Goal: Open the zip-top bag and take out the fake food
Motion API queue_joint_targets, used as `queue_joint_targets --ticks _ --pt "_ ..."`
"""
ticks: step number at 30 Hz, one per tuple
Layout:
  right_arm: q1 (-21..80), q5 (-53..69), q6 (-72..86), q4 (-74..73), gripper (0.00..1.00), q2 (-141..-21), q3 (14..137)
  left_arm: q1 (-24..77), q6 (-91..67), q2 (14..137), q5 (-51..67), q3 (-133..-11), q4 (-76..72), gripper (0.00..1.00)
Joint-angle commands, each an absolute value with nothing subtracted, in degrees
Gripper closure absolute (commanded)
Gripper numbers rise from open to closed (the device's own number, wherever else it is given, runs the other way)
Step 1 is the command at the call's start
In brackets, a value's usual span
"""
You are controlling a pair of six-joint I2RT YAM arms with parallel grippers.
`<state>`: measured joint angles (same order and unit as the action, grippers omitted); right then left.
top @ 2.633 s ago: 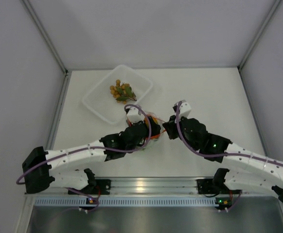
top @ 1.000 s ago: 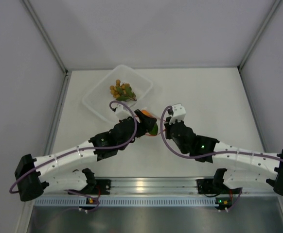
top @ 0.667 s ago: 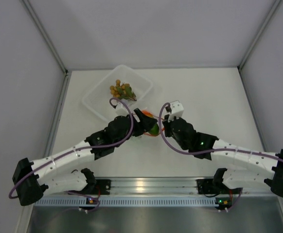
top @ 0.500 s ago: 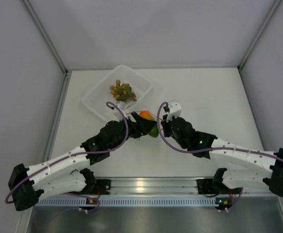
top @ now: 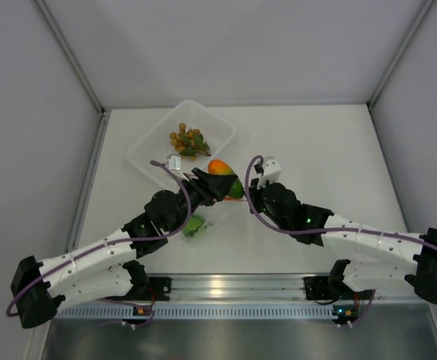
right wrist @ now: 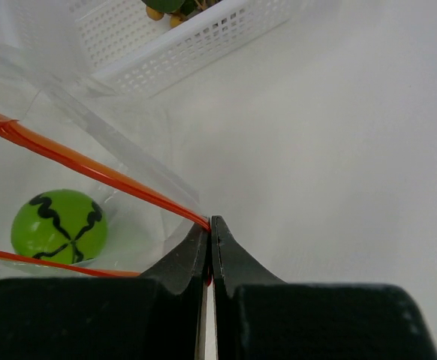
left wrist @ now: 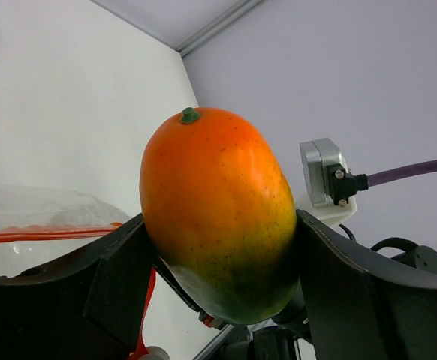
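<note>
Nearest the arm bases, the round green ball (top: 195, 225) sits inside the zip-top bag (top: 209, 213), close beside the left forearm. The ball is bright green with wavy dark lines meeting at its middle, seen clearly in the right wrist view (right wrist: 58, 225) through the film.

The bag (right wrist: 128, 150) is thin, clear, creased plastic with a red-orange zip strip (right wrist: 91, 169) along its mouth. The mouth is parted, and the strip's two halves run apart from each other, with the ball between them. The right fingers (right wrist: 230, 262) are pressed together on the strip where the two halves meet, pinching the bag by that end.

Just beyond, the left fingers (left wrist: 113, 300) stand spread wide and clamp the mango shape (left wrist: 218, 217) between them. It is smooth and glossy, orange over most of its body and shading to green at the lower end, with fine dark speckles and a small green stem nub on top. From above, the mango (top: 219, 167) is outside the bag, just beside the tray's near right wall.

Farthest off on the white table (top: 316, 142), the clear rectangular tray (top: 147, 161) holds the cluster of tan-brown balls with green leaves (top: 188, 140).
</note>
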<state>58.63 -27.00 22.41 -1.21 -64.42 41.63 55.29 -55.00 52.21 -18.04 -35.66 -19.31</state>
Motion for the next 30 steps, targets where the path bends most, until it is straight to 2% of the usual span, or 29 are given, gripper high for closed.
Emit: queue_joint_targets --ticks 1,7,14,20,26,30 --pt "56.3 -33.7 24.8 -4.5 1.00 -65.8 41.0 54.8 -53.8 48.4 -27.9 -35.5 -29.0 1.00" --pt "56.2 -21.2 21.1 3.2 1.00 -62.4 39.6 53.8 -51.2 50.5 -26.6 -37.5 -34.4 1.00" --pt "56.6 -12.6 21.1 6.2 1.00 -56.0 40.5 52.8 -52.8 60.3 -17.0 -41.7 -39.2 1.00" --pt "56.6 -14.8 17.9 0.6 1.00 -57.6 43.7 52.8 -54.1 65.2 -11.7 -45.4 -41.6 1.00" --pt "55.1 -25.4 20.8 -5.2 1.00 -57.1 42.4 52.2 -51.4 64.3 -12.9 -47.0 -40.7 1.00" --pt "52.8 -28.8 21.4 -8.7 1.00 -53.7 41.7 49.6 -49.4 62.4 -13.0 -51.5 -29.9 1.00"
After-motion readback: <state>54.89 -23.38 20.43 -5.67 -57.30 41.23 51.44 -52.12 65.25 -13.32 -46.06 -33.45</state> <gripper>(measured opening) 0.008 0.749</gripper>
